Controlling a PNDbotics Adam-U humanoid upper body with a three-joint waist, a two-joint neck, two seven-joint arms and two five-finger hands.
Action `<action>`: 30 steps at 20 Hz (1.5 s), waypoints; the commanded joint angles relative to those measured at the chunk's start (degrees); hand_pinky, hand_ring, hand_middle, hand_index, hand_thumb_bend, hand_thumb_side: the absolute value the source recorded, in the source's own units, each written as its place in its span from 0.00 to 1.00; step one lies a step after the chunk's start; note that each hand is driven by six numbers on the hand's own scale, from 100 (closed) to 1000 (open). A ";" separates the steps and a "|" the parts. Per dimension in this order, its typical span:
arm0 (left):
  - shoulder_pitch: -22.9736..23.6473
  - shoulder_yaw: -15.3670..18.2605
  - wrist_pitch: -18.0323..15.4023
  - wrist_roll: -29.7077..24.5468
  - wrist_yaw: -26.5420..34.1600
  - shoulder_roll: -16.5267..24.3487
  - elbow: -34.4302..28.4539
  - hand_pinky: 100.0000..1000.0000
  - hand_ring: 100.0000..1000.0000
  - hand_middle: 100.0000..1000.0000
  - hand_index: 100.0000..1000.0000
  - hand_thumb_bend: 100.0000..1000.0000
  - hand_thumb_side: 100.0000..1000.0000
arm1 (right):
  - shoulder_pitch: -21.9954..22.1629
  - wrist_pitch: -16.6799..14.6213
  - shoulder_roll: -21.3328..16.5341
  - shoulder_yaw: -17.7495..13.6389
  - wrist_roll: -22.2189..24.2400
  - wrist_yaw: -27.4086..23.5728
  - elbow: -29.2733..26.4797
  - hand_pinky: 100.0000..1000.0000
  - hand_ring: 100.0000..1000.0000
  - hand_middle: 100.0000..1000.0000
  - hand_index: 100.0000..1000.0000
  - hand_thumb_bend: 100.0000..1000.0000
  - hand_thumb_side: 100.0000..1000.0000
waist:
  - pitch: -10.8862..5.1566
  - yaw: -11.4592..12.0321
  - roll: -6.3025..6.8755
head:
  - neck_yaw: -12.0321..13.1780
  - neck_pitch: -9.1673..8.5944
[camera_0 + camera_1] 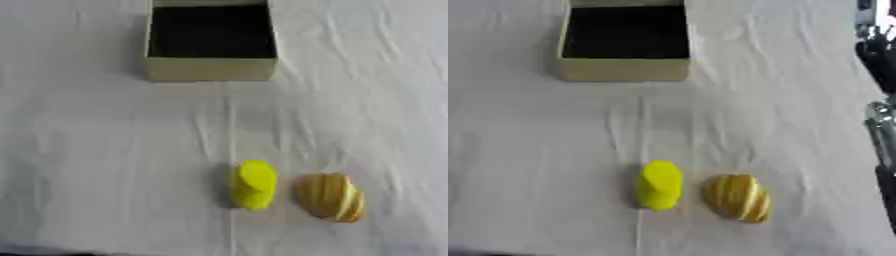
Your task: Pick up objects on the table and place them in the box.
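Robot hand: only part of one shows, black and silver, at the right edge, so its grip cannot be told.
Yellow object [254, 184]: on the worktop [96, 150], well to the hand's left, near side.
Ridged golden object [330, 196]: just beside the yellow one, on the side nearer the hand.
Box [210, 70]: open, dark inside, far side, left of the hand.
Between: only bare, wrinkled white cloth.

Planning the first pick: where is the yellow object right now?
The yellow object lies on the white cloth, low and just right of centre, close beside the ridged tan object on its right, well short of the box.
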 commanded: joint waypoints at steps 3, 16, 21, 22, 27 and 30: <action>-0.58 0.21 -0.04 -0.20 0.07 1.43 -0.92 0.81 0.84 0.73 0.83 0.08 0.65 | -0.18 -0.04 -0.76 -0.21 0.20 -0.32 -0.96 0.87 0.70 0.82 0.85 0.00 0.51 | -1.40 0.08 0.05 | 0.01 -0.54; 0.52 -0.24 0.31 -0.67 -0.41 3.92 -0.92 0.81 0.84 0.73 0.83 0.08 0.65 | 7.24 2.86 -27.57 3.51 2.13 8.05 -0.96 0.84 0.73 0.83 0.86 0.00 0.51 | -2.72 -1.55 -1.44 | 1.41 0.92; 0.22 -0.60 -0.07 -0.96 -0.64 5.69 -0.92 0.81 0.84 0.73 0.83 0.08 0.63 | 10.13 3.21 -34.33 5.84 3.08 10.25 -0.96 0.84 0.74 0.82 0.86 0.00 0.55 | -3.03 -1.54 -1.02 | 1.35 0.92; 0.22 -0.67 -0.10 -1.03 -0.63 5.79 -0.92 0.81 0.84 0.73 0.83 0.08 0.64 | 10.65 3.35 -35.37 6.43 3.40 10.73 -0.96 0.84 0.74 0.82 0.86 0.00 0.56 | -3.05 -1.53 -0.97 | 1.27 0.89; 0.46 -0.90 0.07 -1.30 -0.35 5.41 -0.92 0.81 0.84 0.73 0.83 0.07 0.64 | 12.39 3.45 -38.06 8.93 5.39 12.14 -0.96 0.84 0.74 0.82 0.86 0.00 0.58 | -2.91 -1.47 -0.93 | 0.69 0.67; 0.52 -1.01 0.15 -1.50 -0.16 5.12 -0.92 0.81 0.84 0.73 0.83 0.07 0.65 | 12.13 2.96 -38.68 10.75 7.27 12.28 -0.96 0.84 0.74 0.82 0.86 0.00 0.59 | -2.79 -1.26 -0.88 | 0.28 0.71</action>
